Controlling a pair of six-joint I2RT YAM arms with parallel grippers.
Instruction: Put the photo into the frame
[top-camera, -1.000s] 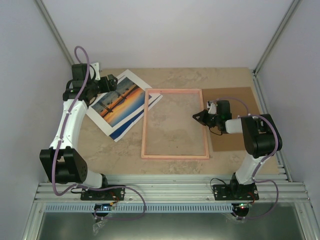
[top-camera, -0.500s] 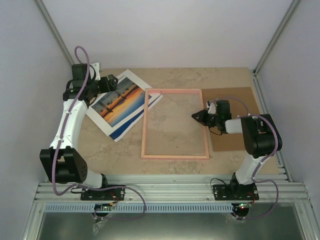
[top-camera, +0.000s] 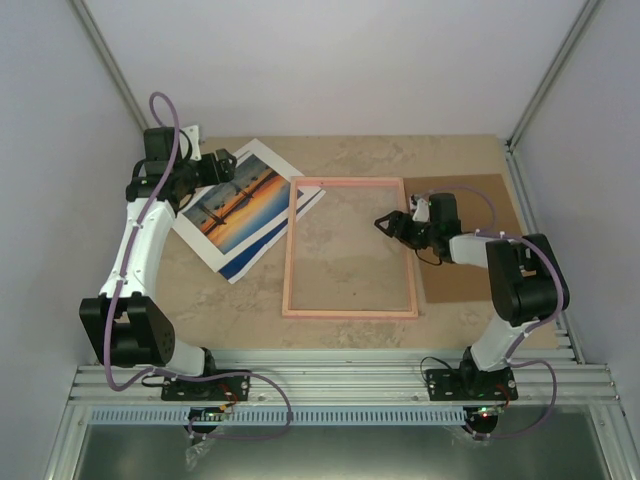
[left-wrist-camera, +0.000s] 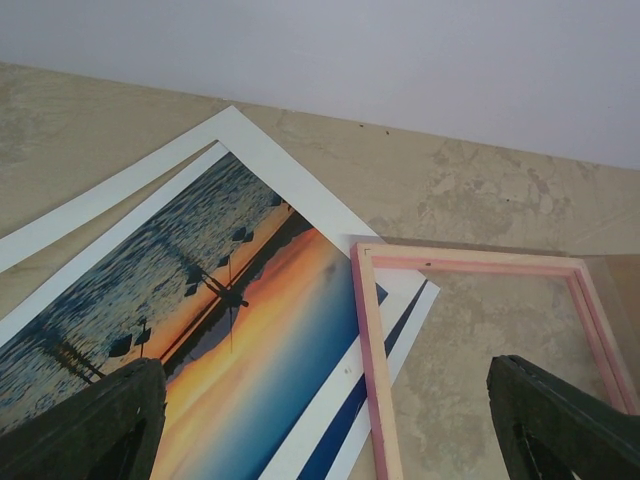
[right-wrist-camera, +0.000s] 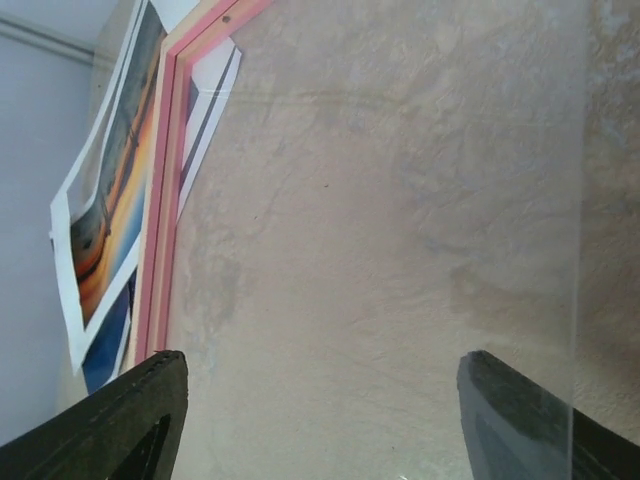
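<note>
**Both pairs of fingers apart; photo lies left of the frame**

Your left arm rises along the left side of the overhead view and folds inward. The left gripper (top-camera: 224, 164) hovers over the upper corner of the photo (top-camera: 245, 212), its fingers (left-wrist-camera: 95, 425) spread wide with nothing between them. Your right arm bends in from the lower right. The right gripper (top-camera: 388, 225) sits low over the right half of the frame (top-camera: 350, 313), its fingers (right-wrist-camera: 120, 420) also apart and empty.

The photo lies face up and skewed at left centre, its right corner tucked under the frame's left rail. A brown cardboard sheet (top-camera: 450, 285) lies flat just beside the frame's right rail. The tabletop (top-camera: 400, 155) is mottled beige, and pale walls close it in.
</note>
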